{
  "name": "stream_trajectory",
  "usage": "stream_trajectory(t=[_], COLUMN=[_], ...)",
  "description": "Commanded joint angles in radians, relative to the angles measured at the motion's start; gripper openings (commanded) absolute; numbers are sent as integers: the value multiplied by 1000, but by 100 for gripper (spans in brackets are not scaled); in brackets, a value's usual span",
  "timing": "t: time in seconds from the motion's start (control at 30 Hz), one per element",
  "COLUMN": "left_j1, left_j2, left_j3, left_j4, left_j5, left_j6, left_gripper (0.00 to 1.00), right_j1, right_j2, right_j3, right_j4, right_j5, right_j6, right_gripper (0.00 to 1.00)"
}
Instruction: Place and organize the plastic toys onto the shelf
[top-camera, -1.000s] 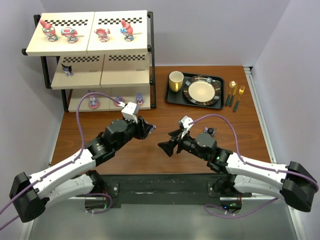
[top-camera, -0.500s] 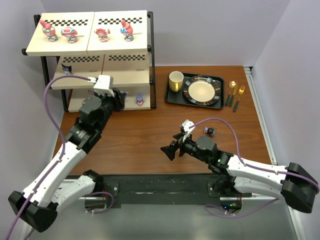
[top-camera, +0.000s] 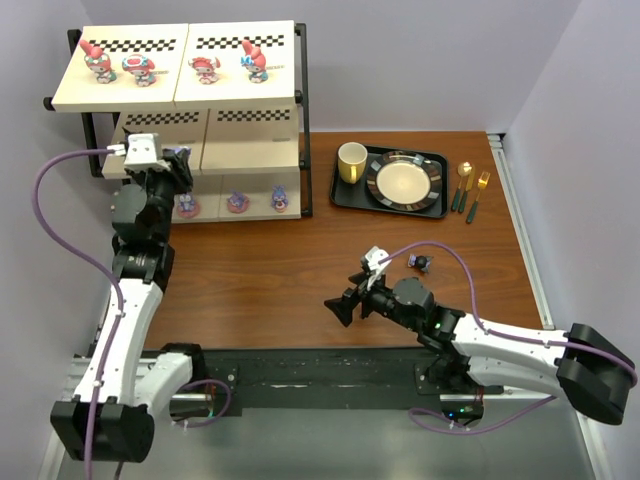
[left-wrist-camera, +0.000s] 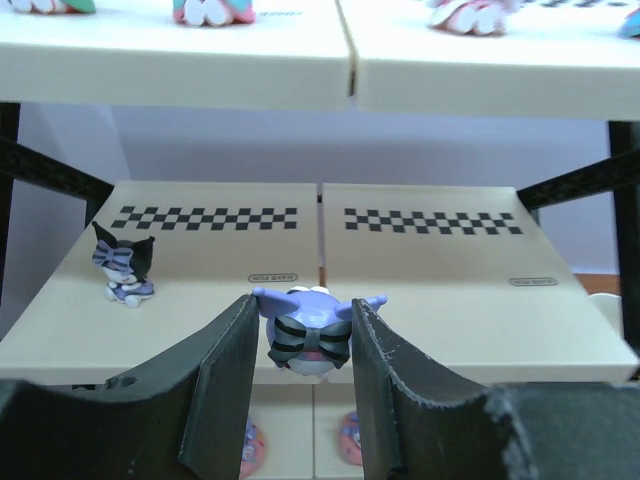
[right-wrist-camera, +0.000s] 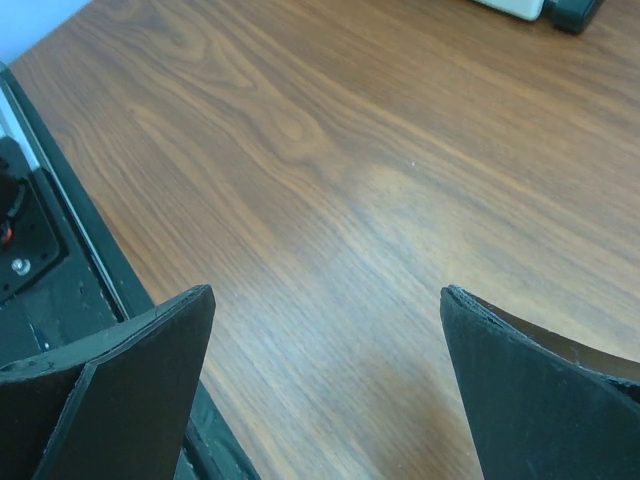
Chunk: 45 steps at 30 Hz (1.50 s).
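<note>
My left gripper (left-wrist-camera: 303, 322) is shut on a lavender toy with a dark striped bow (left-wrist-camera: 305, 335). It holds the toy at the front edge of the shelf's middle board (left-wrist-camera: 430, 270), left of centre. A dark navy toy (left-wrist-camera: 125, 265) stands on that board at the left. In the top view the left gripper (top-camera: 175, 162) is at the shelf (top-camera: 250, 150). Several pink and red toys (top-camera: 205, 68) line the top board, and three purple bunnies (top-camera: 237, 203) stand on the bottom one. Another dark toy (top-camera: 420, 263) lies on the table. My right gripper (top-camera: 345, 305) hangs open over bare wood, nothing between its fingers (right-wrist-camera: 150, 350).
A black tray (top-camera: 340, 190) with a plate (top-camera: 405, 182) and a yellow mug (top-camera: 351, 161) sits right of the shelf. Gold cutlery (top-camera: 470, 190) lies beside it. The shelf's black frame post (top-camera: 303, 120) stands between shelf and tray.
The left arm swung from the table's middle to the left, up to the shelf's middle tier, carrying the toy. The right gripper opened wider and sank a little.
</note>
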Motion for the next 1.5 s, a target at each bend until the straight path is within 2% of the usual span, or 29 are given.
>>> stream_trajectory(t=[0.0, 0.17, 0.37, 0.7, 1.07, 1.47], left_j1=[104, 224, 287, 293, 293, 292], left_j2=[51, 140, 229, 345, 430, 495], left_j3=[-48, -74, -91, -55, -45, -22], left_j4=[233, 359, 477, 541, 607, 623], left_j5=[150, 273, 373, 411, 382, 385], left_j6=[37, -45, -108, -135, -182, -168], left_gripper=[0, 0, 0, 0, 0, 11], right_j1=[4, 2, 2, 4, 1, 1], right_j2=[-12, -34, -41, -17, 12, 28], right_j3=[-27, -44, -62, -62, -58, -53], right_j4=[84, 90, 105, 117, 127, 131], right_j5=[7, 5, 16, 20, 16, 20], right_j6=[-22, -24, -25, -30, -30, -28], right_gripper=[99, 98, 99, 98, 98, 98])
